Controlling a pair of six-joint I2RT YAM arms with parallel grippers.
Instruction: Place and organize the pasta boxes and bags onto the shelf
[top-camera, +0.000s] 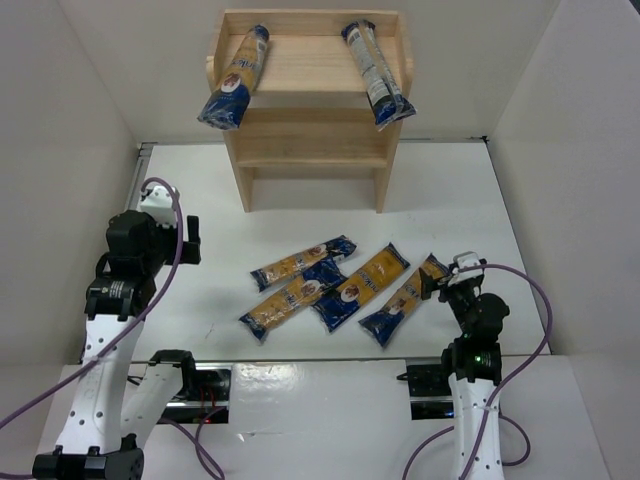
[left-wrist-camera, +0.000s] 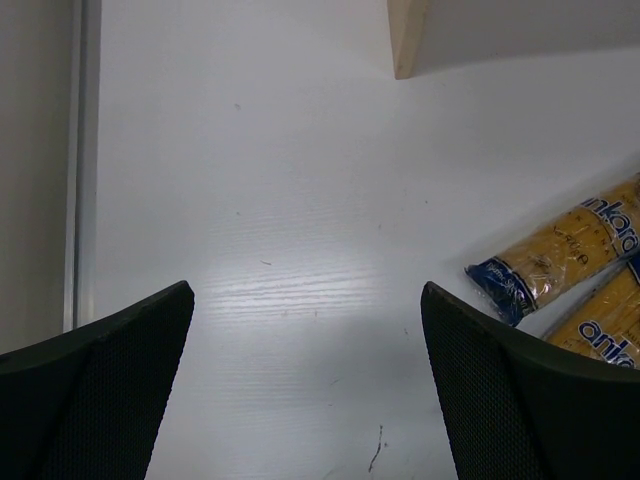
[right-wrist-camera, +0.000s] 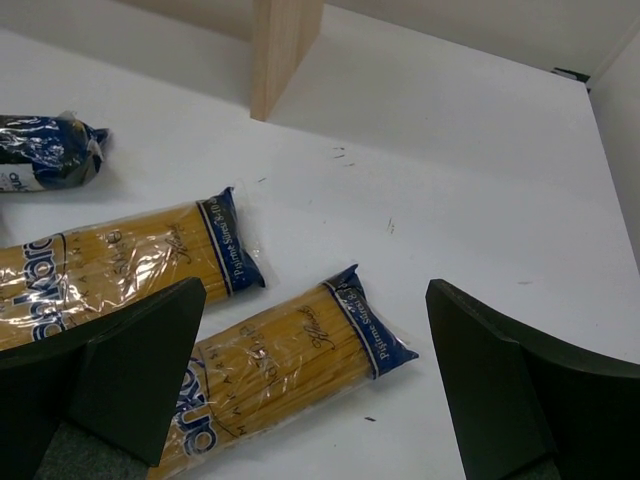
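Note:
Two blue-and-yellow spaghetti packets lie on the top tier of the wooden shelf (top-camera: 300, 62), one at the left (top-camera: 235, 78) and one at the right (top-camera: 375, 75), both overhanging its front edge. Several more packets lie on the table: (top-camera: 302, 262), (top-camera: 290, 300), (top-camera: 360, 288), (top-camera: 405, 300). My left gripper (top-camera: 190, 240) (left-wrist-camera: 305, 290) is open and empty over bare table, left of the packets (left-wrist-camera: 560, 260). My right gripper (top-camera: 437, 285) (right-wrist-camera: 316, 290) is open and empty just above the rightmost packet (right-wrist-camera: 290, 370), with another packet (right-wrist-camera: 120, 265) to its left.
White walls enclose the table on the left, back and right. A shelf leg shows in the left wrist view (left-wrist-camera: 408, 35) and in the right wrist view (right-wrist-camera: 283, 50). A metal rail (left-wrist-camera: 85, 160) runs along the table's left edge.

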